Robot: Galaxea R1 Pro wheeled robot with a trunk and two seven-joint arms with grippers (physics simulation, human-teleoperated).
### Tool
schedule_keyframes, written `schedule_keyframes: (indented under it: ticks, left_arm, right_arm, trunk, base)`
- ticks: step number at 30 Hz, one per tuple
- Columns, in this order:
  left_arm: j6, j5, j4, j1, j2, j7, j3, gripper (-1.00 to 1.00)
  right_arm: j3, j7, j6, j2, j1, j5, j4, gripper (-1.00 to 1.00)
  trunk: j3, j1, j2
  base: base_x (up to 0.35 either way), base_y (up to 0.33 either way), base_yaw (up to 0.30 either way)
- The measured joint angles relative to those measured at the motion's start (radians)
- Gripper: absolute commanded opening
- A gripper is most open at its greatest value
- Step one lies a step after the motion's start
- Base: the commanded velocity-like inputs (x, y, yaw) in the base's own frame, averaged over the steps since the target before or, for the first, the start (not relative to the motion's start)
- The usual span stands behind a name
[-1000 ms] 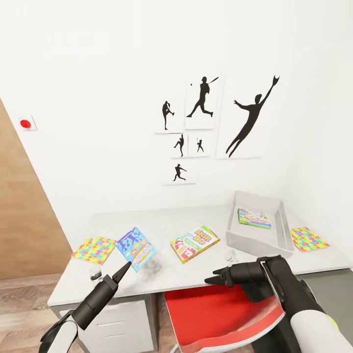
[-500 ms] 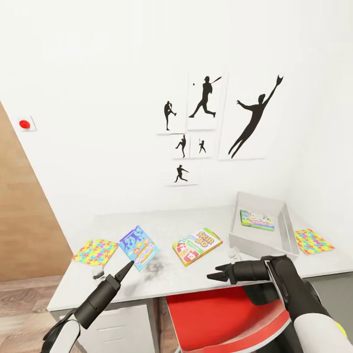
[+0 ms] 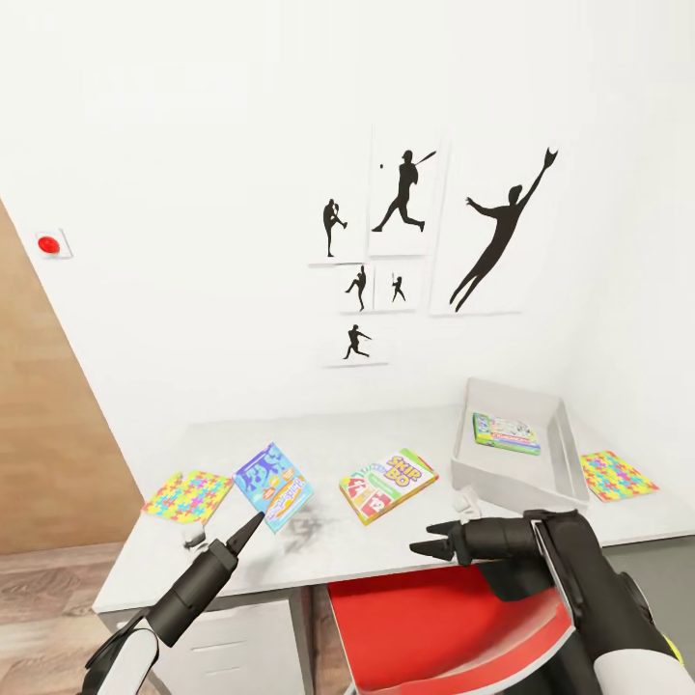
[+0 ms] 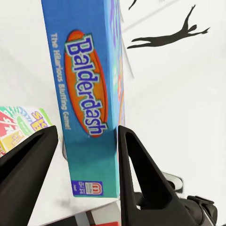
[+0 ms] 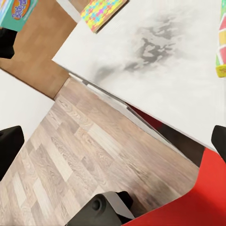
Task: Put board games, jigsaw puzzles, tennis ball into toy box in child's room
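White walls with black ball-player pictures (image 3: pixel 401 198) backed the pale table (image 3: pixel 319 545). Toy box (image 3: pixel 563 454) sat toward the table's right end, one green-edged game (image 3: pixel 505 431) already inside. Blue game (image 3: pixel 274 486) was left of the toy box, with the Skip-Bo game (image 3: pixel 387 480) between them. Puzzles: one (image 3: pixel 186 494) at the far left, one (image 3: pixel 618 475) just right of the toy box.

Left gripper (image 3: pixel 249 525) pointed at the blue game's near edge. Left wrist view showed more: fingers (image 4: pixel 136 165) spread apart, the "Balderdash" box between them with its long axis running away from the gripper; box held. Left arm clearly nearer. Right gripper (image 3: pixel 432 550) hung open over the red chair (image 3: pixel 434 618), empty. Judged next: carry rightward to the toy box.
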Motion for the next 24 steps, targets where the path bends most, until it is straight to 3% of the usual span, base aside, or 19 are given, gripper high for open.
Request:
schedule_keyframes:
  ticks: [1, 15, 19, 24]
  left_arm:
    - [0.0, 0.0, 0.0, 0.0, 0.0, 0.0, 0.0, -1.0]
    - [0.003, -0.001, -0.022, 0.0, 0.0, 0.002, -0.015, -1.0]
    - [0.005, 0.0, -0.045, 0.0, 0.001, 0.006, -0.044, -1.0]
    - [0.005, 0.0, -0.053, 0.0, 0.001, 0.007, -0.053, -1.0]
  right_arm:
    - [0.001, 0.0, 0.002, -0.012, 0.004, -0.004, -0.021, 1.0]
    - [0.001, -0.001, 0.056, -0.055, 0.076, -0.074, -0.179, 1.0]
    - [0.001, -0.001, 0.08, -0.087, 0.126, -0.137, -0.275, 1.0]
    - [0.001, -0.001, 0.088, -0.104, 0.149, -0.177, -0.313, 1.0]
  trunk:
    - [0.0, 0.0, 0.0]
    - [0.0, 0.0, 0.0]
    - [0.0, 0.0, 0.0]
    - [0.0, 0.0, 0.0]
  base:
    - [0.0, 0.0, 0.0]
    - [0.0, 0.0, -0.001]
    - [0.0, 0.0, -0.111]
    - [0.0, 0.0, -0.222]
